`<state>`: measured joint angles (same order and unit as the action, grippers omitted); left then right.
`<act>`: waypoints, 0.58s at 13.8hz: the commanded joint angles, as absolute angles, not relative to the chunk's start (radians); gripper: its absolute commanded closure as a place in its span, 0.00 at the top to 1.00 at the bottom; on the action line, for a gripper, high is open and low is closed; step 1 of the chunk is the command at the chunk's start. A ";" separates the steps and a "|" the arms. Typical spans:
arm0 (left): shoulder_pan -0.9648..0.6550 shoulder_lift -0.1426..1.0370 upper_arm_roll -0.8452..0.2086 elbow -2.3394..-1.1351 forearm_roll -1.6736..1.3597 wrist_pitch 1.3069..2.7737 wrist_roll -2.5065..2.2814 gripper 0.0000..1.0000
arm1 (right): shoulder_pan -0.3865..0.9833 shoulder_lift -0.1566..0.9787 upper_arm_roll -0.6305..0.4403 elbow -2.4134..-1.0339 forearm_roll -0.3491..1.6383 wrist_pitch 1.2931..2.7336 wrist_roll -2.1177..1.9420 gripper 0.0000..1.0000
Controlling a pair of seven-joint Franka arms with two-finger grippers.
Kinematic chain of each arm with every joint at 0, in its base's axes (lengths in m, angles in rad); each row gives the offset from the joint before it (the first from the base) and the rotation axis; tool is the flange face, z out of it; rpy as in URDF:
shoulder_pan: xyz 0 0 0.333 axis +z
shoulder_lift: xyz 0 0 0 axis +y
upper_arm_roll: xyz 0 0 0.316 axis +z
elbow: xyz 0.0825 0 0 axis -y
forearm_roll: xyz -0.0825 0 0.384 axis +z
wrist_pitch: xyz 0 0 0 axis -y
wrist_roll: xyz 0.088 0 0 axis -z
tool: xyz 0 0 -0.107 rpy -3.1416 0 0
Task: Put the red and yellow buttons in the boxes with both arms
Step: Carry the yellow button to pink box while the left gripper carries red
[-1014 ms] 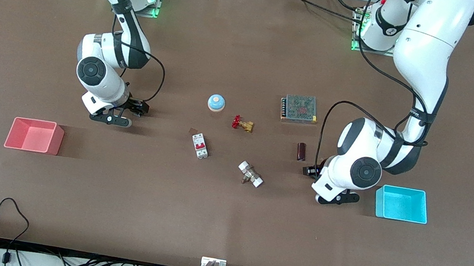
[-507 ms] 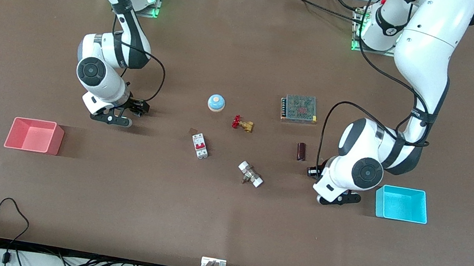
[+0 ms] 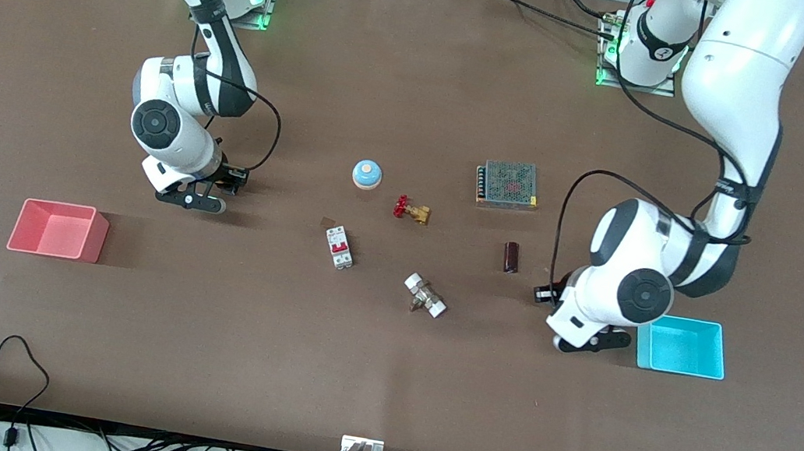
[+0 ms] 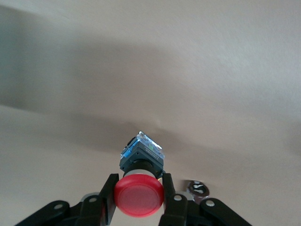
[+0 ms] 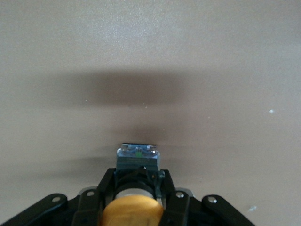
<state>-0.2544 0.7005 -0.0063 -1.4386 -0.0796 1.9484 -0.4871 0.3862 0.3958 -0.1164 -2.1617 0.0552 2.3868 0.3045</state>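
My left gripper is shut on the red button, its fingers clamping the round cap, with the black base pointing away from the wrist. It hangs over bare table beside the cyan box, toward the table's middle. My right gripper is shut on the orange-yellow button, its fingers against the button's body. It hangs over bare table, between the pink-red box and the blue dome. Both boxes look empty. Neither button shows in the front view.
In the middle of the table lie a blue dome on a beige base, a red-handled brass valve, a white breaker, a brass fitting, a dark cylinder and a mesh-topped power supply.
My left arm has carried the red button toward the cyan box. My right arm has hardly moved.
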 commanded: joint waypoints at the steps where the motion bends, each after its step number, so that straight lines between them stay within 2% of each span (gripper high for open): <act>1: -0.226 0.635 0.024 -1.439 -0.063 1.899 -0.477 0.21 | 0.387 0.380 -0.115 -2.085 0.098 2.281 0.305 0.29; 3: -0.187 0.618 0.025 -1.433 -0.063 1.899 -0.430 0.21 | 0.373 0.377 -0.123 -1.982 0.098 2.182 0.301 0.29; 5: -0.152 0.617 0.025 -1.404 -0.063 1.901 -0.375 0.21 | 0.304 0.380 -0.124 -1.863 0.097 2.094 0.301 0.29; 8: -0.104 0.623 0.026 -1.378 -0.063 1.902 -0.278 0.21 | 0.143 0.402 -0.124 -1.801 0.080 2.102 0.177 0.29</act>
<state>-0.1301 0.6208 0.0296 -1.4042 -0.0783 1.9185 -0.3487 0.2571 0.3759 -0.1355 -1.8484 0.0769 2.1220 0.2740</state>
